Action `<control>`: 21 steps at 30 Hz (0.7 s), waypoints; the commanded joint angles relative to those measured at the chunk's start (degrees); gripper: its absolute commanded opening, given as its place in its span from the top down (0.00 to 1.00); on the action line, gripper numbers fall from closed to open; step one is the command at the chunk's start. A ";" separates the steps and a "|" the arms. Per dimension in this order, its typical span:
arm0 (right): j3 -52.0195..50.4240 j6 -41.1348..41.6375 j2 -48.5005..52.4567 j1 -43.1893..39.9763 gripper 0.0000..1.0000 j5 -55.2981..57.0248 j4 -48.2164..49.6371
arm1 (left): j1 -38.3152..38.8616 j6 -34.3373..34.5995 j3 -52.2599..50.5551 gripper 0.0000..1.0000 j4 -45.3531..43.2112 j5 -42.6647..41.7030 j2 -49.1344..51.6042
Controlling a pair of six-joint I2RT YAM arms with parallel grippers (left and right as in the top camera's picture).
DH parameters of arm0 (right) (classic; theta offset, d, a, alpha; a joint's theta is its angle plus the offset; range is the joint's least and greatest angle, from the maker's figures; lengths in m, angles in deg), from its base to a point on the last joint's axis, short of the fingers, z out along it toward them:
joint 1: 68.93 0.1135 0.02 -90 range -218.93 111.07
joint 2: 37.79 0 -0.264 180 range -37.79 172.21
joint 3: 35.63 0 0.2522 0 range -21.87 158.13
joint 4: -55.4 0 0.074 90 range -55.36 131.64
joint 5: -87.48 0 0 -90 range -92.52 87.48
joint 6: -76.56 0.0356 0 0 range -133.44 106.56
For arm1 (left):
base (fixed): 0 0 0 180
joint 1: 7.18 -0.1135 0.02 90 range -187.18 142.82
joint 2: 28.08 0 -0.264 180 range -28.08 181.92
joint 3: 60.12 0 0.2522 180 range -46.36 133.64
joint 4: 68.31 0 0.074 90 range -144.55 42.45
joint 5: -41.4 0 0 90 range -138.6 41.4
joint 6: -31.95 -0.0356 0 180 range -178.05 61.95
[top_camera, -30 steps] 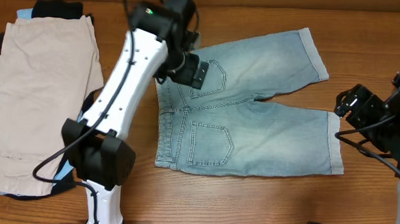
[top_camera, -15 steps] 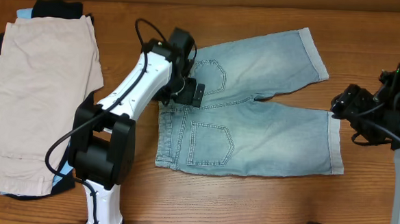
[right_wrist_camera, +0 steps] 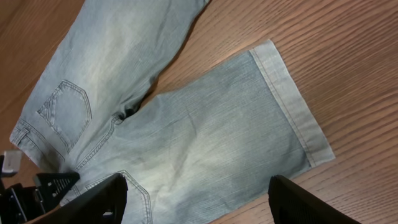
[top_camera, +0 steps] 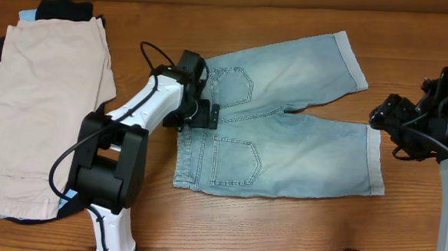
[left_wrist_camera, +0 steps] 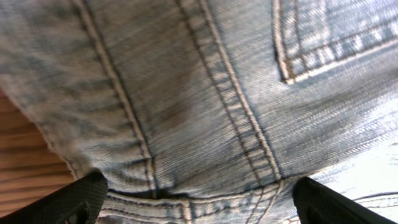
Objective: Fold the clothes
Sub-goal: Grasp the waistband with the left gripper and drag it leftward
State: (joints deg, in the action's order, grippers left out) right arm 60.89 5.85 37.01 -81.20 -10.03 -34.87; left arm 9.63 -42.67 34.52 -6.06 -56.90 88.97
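Early in the job, by the look of it. No fold put into the denim shorts (top_camera: 277, 136) yet. Spread flat, back side up, mid-table (top_camera: 280, 228), waistband to the left, both legs reaching right and splayed apart. Faded light blue, two stitched back pockets, cuffed hems, a few soft wrinkles near the crotch.

Off to the far left, a pile of clothes (top_camera: 44, 108), beige on top, black and bright blue peeking from under. Hard to say whether finished or waiting.

Left gripper (top_camera: 201, 115) down at the waistband, fingers (left_wrist_camera: 81, 199) spread wide with denim lying between, not pinched. Right gripper (top_camera: 379, 118) likewise spread wide, holding nothing, high above the near leg's cuff (right_wrist_camera: 292, 106).

Left to do, likely: take hold, fold the shorts, add to the pile.
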 commanded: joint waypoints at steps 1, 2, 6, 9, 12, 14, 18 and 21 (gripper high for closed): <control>-0.39 -0.24 0.44 0.81 0.24 -0.26 0.15 | -5.57 0.98 -2.21 0.00 0.33 5.66 0.79; -0.57 -0.24 0.66 1.18 0.24 -0.28 0.37 | -6.75 0.11 -2.21 0.00 0.28 6.40 0.79; -1.95 -0.22 1.55 2.91 0.24 -0.28 1.27 | -11.13 -4.79 -2.21 0.00 -0.98 7.65 0.79; -2.32 -0.26 2.86 4.52 0.24 -0.26 1.86 | -14.21 -11.58 -2.19 0.00 -3.06 7.63 0.79; -2.32 -0.26 3.39 5.86 0.24 -0.28 3.80 | -15.85 -16.81 -1.01 0.00 -3.87 7.65 0.79; -2.14 -0.24 3.28 6.36 0.24 -0.81 5.16 | -16.33 -17.09 2.32 0.00 -0.33 7.65 0.57; -0.76 -0.22 2.40 6.38 0.25 -3.74 5.70 | -16.48 -13.73 14.05 0.00 12.41 7.63 -0.20; 0.20 0.04 -0.37 6.43 0.28 -4.17 4.02 | -16.33 -12.00 25.94 0.00 25.18 7.67 -2.08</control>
State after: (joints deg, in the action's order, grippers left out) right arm 58.75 5.83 40.36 -75.04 -12.63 -30.08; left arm -6.69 -55.50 49.43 12.65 -50.45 89.59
